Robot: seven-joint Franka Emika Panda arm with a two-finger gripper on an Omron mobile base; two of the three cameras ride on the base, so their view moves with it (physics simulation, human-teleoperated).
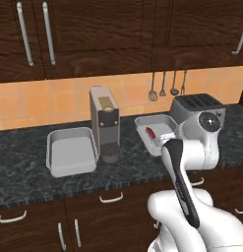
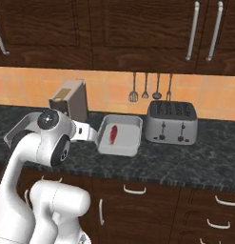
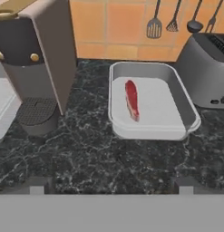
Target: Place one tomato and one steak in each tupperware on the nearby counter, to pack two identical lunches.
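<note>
Gripper (image 3: 111, 188) wide, fingertips (image 3: 37, 186) far apart at the bottom of the hand view, holding nothing, poised above bare black counter (image 3: 99, 154) in front of the right-hand tupperware (image 3: 179, 97). In the base views hidden behind the arm's own wrist and elbow, so hard to read there. Just ahead: a shallow grey tupperware with one red steak (image 3: 132, 99) lying lengthwise, a little left of its middle, flat on the white floor of the tray. To the right of that tray, close beside it, a silver toaster (image 2: 171, 122) with dark slots on top. To the left, a grey coffee machine (image 1: 105, 123) standing upright, round drip base in front, between the two trays. Beyond it, further left along the counter, the second tupperware (image 1: 55, 142), nothing visible inside it from the left base view. On the orange tiled wall behind, a row of hanging utensils (image 2: 151, 88): slotted turner, whisk-like tool, ladle, fork. Above, dark wood wall cabinets (image 2: 138, 28) with long silver handles; below the worktop, dark brown drawers (image 2: 152, 205) with curved silver handles.
</note>
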